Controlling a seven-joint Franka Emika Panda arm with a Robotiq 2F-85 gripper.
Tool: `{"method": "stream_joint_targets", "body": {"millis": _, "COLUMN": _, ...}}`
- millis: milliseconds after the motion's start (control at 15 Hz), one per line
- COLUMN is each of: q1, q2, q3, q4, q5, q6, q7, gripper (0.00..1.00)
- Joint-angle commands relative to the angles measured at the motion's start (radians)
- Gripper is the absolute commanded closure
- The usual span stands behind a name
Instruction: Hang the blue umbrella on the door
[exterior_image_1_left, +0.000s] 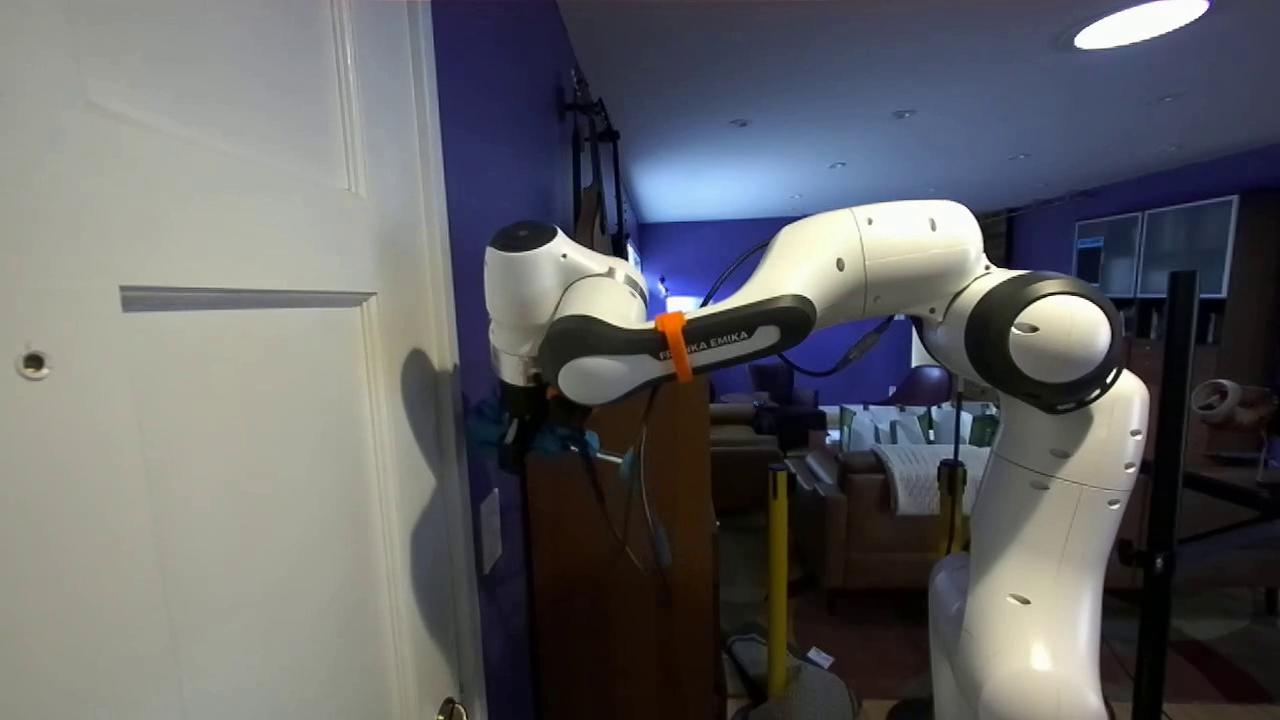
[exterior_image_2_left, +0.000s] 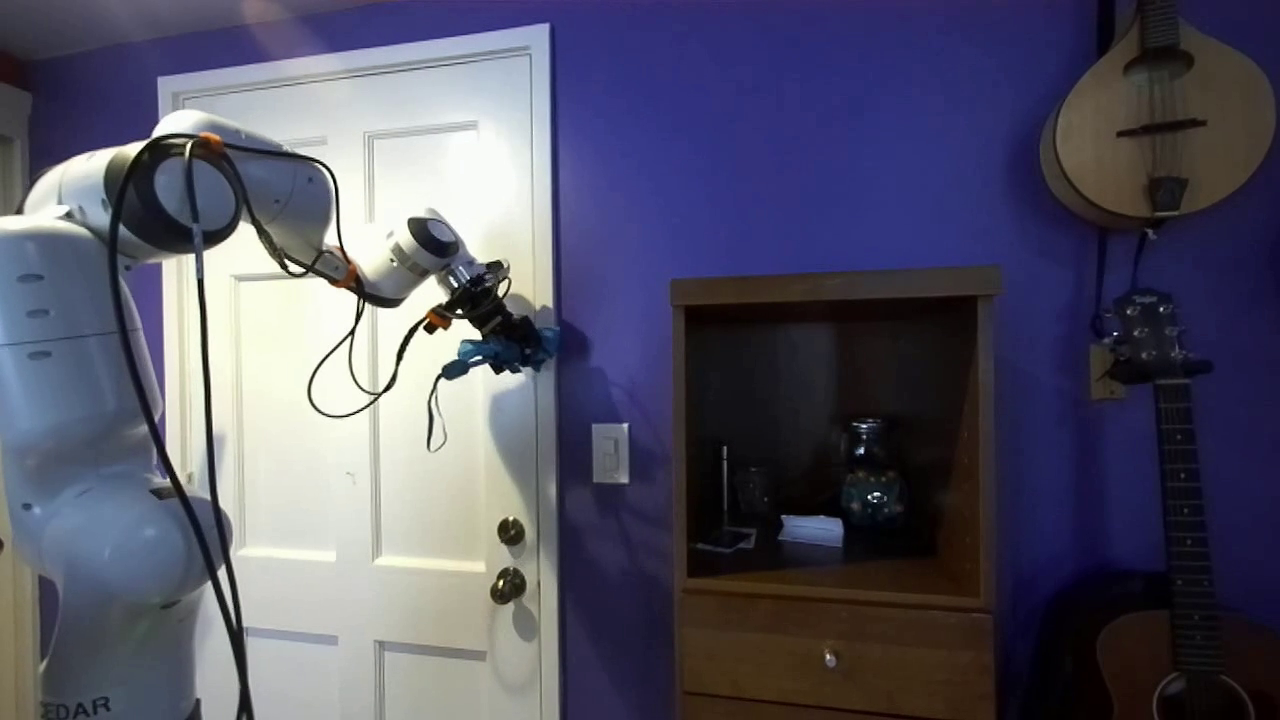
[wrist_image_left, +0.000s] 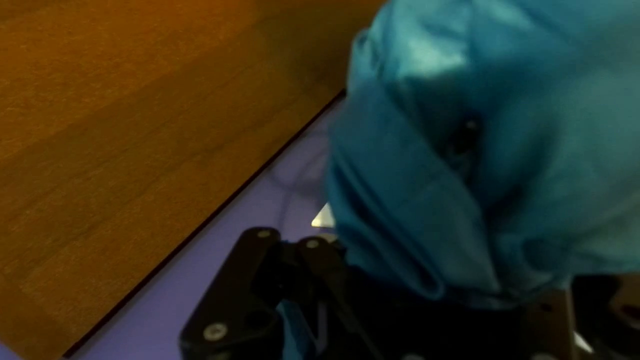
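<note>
Markings: "FRANKA EMIKA" runs along the white arm (exterior_image_1_left: 890, 250) in an exterior view, an orange strap (exterior_image_1_left: 675, 346) cutting across the first word; low on the arm's column, in an exterior view, letters end in "DAR", their start not surely readable; pale script on the guitar headstock (exterior_image_2_left: 1146, 322) is too small to read with certainty.

Sample: blue umbrella (exterior_image_2_left: 484, 353) sits in the grasp of the gripper (exterior_image_2_left: 517, 352); the fingers (wrist_image_left: 230, 300) are clamped on its bunched cloth, fabric bulging out on both sides of them; in the wrist view that cloth hides the fingertips, a sliver of blue showing between the dark links; a thin wrist cord (exterior_image_2_left: 436, 425) dangles from one end.

Position: umbrella held up in the air, seen against the knob-side edge of the white door (exterior_image_2_left: 430, 500), higher than the knob (exterior_image_2_left: 508, 586); contact with door or frame cannot be told.
</note>
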Motion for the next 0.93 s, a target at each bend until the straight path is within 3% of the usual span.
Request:
{"method": "stream_joint_targets", "body": {"millis": 0, "q1": -0.029, "q2": -0.107, "q3": 0.011, "q4": -0.197, "q5": 0.005, "q6": 0.139, "q7": 0.196, "gripper": 1.00}}
{"method": "stream_joint_targets", "body": {"millis": 400, "q1": -0.083, "q2": -0.184, "q3": 0.033, "q4": -0.398, "q5": -0.026, "q6": 0.333, "q7": 0.531, "gripper": 1.00}}
{"method": "stream_joint_targets", "body": {"millis": 800, "q1": -0.157, "q2": -0.117, "q3": 0.106, "q4": -0.417, "q5": -0.114, "q6": 0.532, "q7": 0.891, "gripper": 1.00}}
{"method": "stream_joint_targets", "body": {"millis": 867, "q1": -0.128, "q2": -0.128, "q3": 0.079, "q4": -0.412, "q5": -0.060, "q6": 0.472, "q7": 0.772, "gripper": 1.00}}
